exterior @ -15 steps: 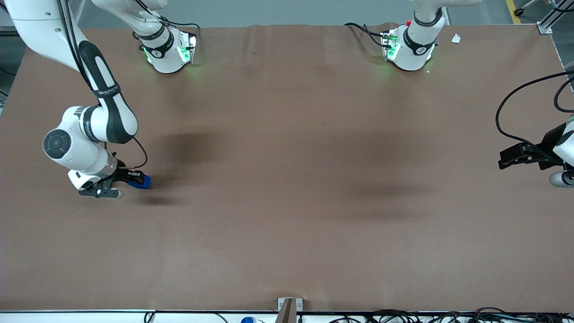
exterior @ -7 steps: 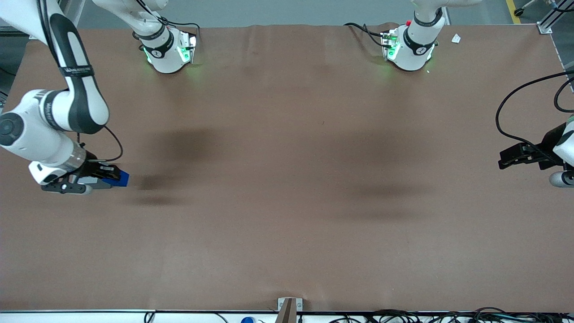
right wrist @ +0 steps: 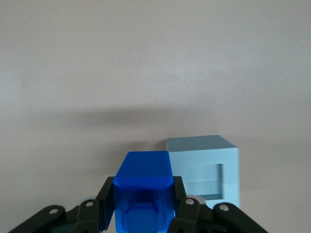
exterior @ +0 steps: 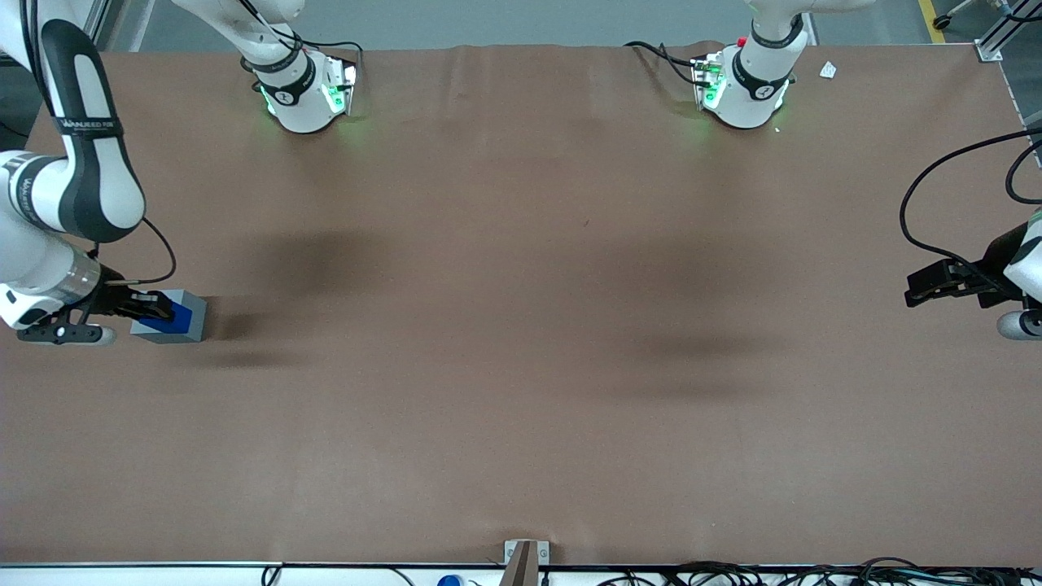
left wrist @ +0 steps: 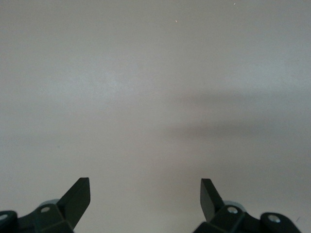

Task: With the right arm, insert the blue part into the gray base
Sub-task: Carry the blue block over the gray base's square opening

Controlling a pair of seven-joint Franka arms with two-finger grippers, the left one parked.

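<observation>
Jaws clenched on the blue part [right wrist: 143, 191], one black finger [right wrist: 104, 201] on each side of it, seen clearly in the right wrist view. Gripper [exterior: 140, 308] sits at the working arm's end of the worktop [exterior: 521, 342], low over the surface, with the right arm [exterior: 77, 179] bent down over it from above. Blue part [exterior: 155, 322] shows in the front view as a small bright patch at the fingertips, overlapping the gray base [exterior: 186, 316]. Gray base rests on the worktop, a matte cube; its square socket shows in the right wrist view within the gray base [right wrist: 209, 167], framed by a lighter rim. Blue part in the wrist view appears just beside the base and not in the socket; whether it touches the base is hard to tell, probably apart since the part looks held above the surface. A hollow recess shows on the blue part's face toward the wrist camera. Dark soft shadows lie on the brown worktop near the base. Thin black cable [exterior: 163, 252] loops from the wrist.
</observation>
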